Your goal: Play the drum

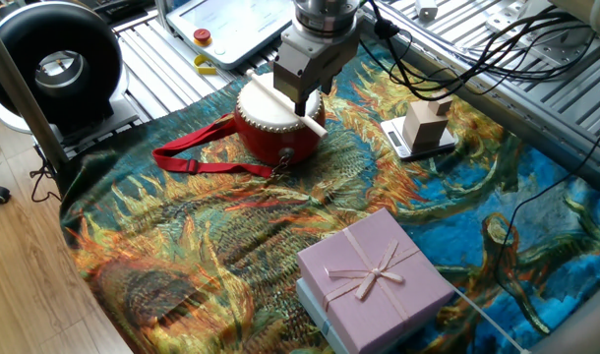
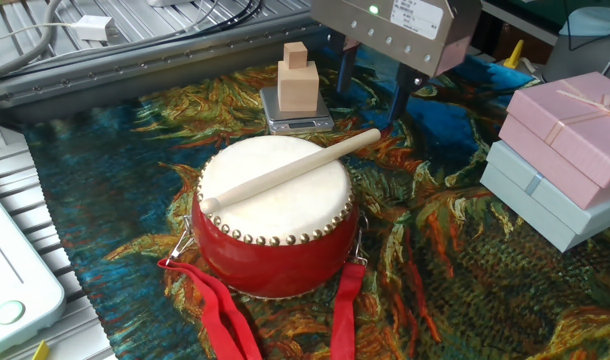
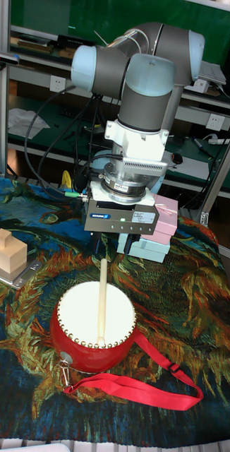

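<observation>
Approaching stick pickup. I'm hovering my gripper, fingers spread, seemingly straddling the far end of the stick lying across the drum on the bench cloth. Next: closing, lifting, striking.

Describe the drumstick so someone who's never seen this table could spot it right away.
Start at the sunflower-patterned cloth and find the round red drum with the cream skin, just in front of the gripper. The drumstick is the plain pale wooden rod lying across that skin, one end jutting past the rim; nothing else nearby is a wooden rod.
</observation>
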Robot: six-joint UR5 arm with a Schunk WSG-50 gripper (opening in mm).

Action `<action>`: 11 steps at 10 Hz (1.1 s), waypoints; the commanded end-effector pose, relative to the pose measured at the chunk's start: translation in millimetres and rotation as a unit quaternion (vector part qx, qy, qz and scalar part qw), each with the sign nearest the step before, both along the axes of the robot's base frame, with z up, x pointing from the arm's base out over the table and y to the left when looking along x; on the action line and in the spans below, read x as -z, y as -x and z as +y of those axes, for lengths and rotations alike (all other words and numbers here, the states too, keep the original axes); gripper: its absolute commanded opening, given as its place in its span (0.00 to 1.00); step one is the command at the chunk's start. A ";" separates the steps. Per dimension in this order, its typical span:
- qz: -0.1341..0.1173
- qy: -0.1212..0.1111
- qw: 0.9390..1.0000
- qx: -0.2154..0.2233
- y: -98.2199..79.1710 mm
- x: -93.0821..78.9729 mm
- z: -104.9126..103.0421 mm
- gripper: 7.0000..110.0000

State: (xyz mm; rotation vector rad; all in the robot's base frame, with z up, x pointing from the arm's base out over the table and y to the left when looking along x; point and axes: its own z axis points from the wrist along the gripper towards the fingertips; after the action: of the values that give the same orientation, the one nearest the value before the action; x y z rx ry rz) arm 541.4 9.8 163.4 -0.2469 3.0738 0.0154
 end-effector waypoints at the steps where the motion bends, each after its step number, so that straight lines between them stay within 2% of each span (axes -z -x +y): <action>1: -0.004 -0.012 1.000 0.005 -1.6 -0.8 4.5 0.57; 6: -0.008 -0.009 1.000 0.002 -3.5 -0.8 2.9 0.57; 11: 0.012 -0.014 1.000 0.006 6.5 -0.4 5.6 0.57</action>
State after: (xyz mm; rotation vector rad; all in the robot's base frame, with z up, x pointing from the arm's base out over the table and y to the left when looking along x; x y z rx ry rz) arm 538.5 10.8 162.5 -0.2392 3.0829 0.0264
